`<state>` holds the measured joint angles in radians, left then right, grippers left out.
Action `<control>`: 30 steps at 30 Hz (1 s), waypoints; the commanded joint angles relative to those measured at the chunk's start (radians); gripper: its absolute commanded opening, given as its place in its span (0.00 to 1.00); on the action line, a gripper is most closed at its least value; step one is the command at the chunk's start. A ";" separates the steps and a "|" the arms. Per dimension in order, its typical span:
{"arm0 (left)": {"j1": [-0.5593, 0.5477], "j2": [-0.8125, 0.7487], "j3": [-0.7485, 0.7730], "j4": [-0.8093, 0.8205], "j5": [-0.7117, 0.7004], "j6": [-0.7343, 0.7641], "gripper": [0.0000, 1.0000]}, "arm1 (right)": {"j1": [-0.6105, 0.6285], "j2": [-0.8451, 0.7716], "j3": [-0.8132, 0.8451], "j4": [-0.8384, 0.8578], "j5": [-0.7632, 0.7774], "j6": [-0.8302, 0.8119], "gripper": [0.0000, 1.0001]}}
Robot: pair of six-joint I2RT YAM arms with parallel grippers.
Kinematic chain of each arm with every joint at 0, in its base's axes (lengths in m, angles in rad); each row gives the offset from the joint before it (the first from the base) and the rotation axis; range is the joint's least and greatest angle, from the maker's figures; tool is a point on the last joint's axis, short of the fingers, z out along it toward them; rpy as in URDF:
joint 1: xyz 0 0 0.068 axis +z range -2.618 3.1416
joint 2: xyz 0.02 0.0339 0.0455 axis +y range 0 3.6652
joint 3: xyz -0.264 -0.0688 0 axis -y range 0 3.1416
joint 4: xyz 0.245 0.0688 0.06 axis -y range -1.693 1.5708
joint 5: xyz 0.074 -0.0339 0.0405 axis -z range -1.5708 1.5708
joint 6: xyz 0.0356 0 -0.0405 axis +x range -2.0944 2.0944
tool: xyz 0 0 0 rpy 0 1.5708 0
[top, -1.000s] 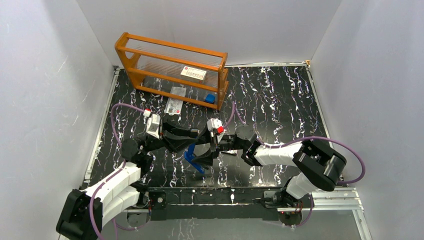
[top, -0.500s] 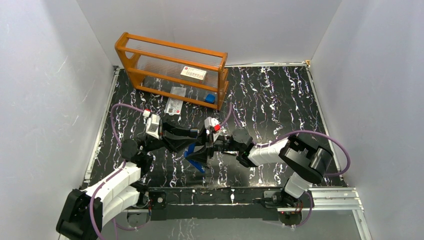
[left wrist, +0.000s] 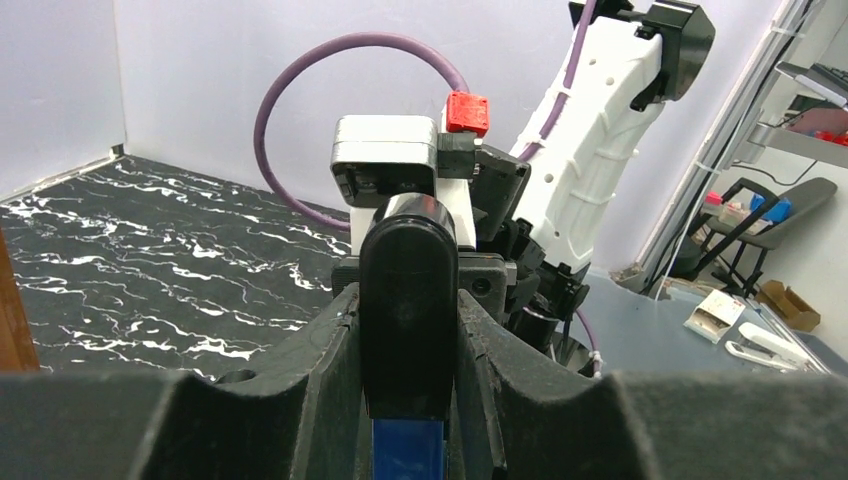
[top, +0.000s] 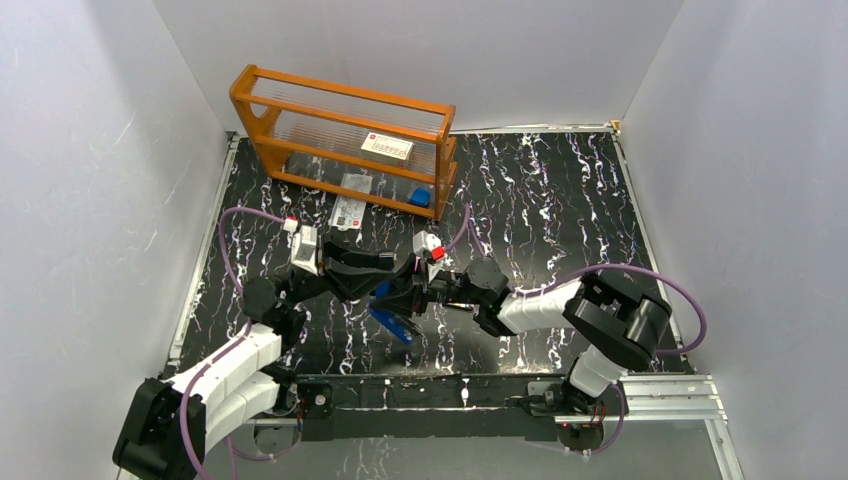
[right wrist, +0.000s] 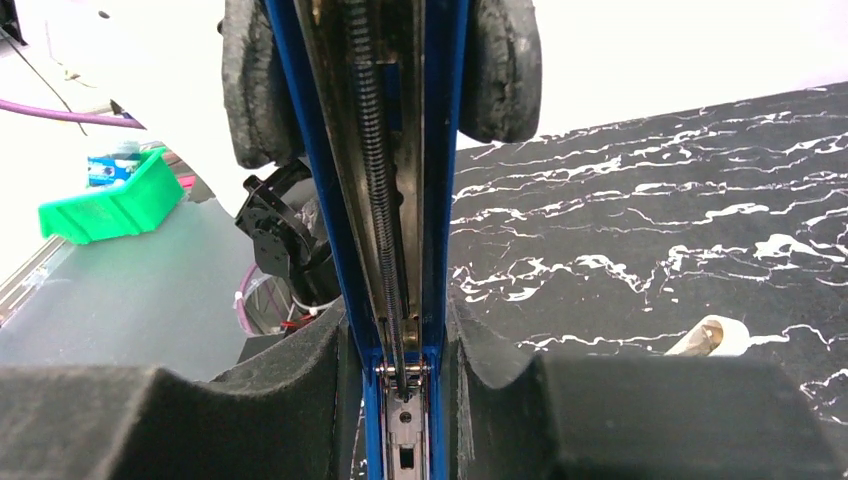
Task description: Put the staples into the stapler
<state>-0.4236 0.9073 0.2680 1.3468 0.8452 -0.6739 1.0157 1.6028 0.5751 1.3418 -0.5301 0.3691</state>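
Observation:
A blue and black stapler [top: 396, 320] hangs above the middle of the table between both arms. My left gripper [top: 388, 290] is shut on its black end [left wrist: 408, 300], with blue showing below [left wrist: 408, 452]. My right gripper [top: 410, 298] is shut on the blue arm [right wrist: 441, 150]; both pads press its sides. That arm's open channel with its long spring [right wrist: 380, 200] faces the right wrist camera. The staples [top: 357, 183] appear as a small pale tray in front of the rack, with a small red mark on it.
An orange wooden rack [top: 340, 100] stands at the back left with a white label card [top: 387, 147] in it and a small blue thing [top: 420, 197] at its right end. A pale cylindrical bit [right wrist: 708, 338] lies on the black marbled table [top: 560, 200].
My right gripper has reached left to the stapler and closed from wide open onto its blue arm. The spread stapler has drawn together. The left gripper has kept its hold.

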 commanded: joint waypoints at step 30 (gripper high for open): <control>0.000 -0.418 0.317 -1.482 -0.950 0.184 0.84 | 0.044 -0.071 0.299 -0.958 0.605 -0.009 0.10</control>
<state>-0.4244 0.4965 0.4698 0.0910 0.0917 -0.5003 1.0328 1.5043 0.7628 0.3943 -0.0986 0.3096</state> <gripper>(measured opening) 0.836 0.372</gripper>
